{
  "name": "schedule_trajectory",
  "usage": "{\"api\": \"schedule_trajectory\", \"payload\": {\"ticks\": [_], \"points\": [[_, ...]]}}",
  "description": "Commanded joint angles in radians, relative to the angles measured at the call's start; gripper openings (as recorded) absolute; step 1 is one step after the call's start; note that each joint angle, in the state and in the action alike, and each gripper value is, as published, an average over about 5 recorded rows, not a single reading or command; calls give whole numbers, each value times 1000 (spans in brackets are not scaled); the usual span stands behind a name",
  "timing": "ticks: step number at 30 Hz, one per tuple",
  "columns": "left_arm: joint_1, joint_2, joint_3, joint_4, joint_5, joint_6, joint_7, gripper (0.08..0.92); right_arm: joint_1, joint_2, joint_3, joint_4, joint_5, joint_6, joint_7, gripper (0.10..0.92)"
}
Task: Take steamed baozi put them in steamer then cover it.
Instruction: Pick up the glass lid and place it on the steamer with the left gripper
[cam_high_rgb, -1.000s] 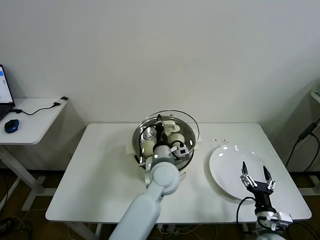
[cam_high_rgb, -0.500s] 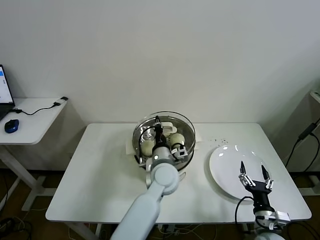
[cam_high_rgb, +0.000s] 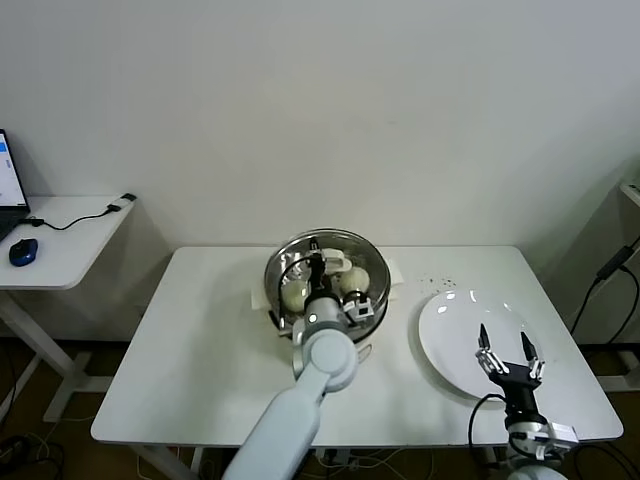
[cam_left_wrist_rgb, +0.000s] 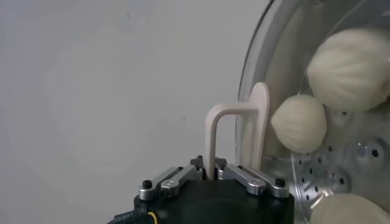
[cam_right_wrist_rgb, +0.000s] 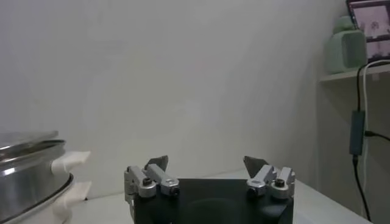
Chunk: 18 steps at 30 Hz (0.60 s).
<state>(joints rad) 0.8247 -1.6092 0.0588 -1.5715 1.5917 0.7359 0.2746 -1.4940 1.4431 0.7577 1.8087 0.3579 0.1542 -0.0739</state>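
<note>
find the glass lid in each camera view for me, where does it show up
Head view: the glass lid sits on the steamer at the table's middle, the left tool shut on its cream handle.
Left wrist view: the lid fills the side over the buns, its handle pinched in the tool.
Right wrist view: only its rim edge shows, atop the steamer.
Shared landmark: the steamer.

head: high, down on table (cam_high_rgb: 200, 350) | wrists: close, level | shared: steamer (cam_high_rgb: 325, 275)
</note>
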Motion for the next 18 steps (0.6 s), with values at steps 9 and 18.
{"api": "schedule_trajectory", "payload": {"ticks": [9, 18], "points": [[-2, -49, 6, 19, -2, -1, 22, 167, 1, 0, 0, -5, -2, 3, 0, 823], [2, -49, 1, 33, -1, -14, 10, 167, -1, 0, 0, -6, -3, 4, 0, 823]]}}
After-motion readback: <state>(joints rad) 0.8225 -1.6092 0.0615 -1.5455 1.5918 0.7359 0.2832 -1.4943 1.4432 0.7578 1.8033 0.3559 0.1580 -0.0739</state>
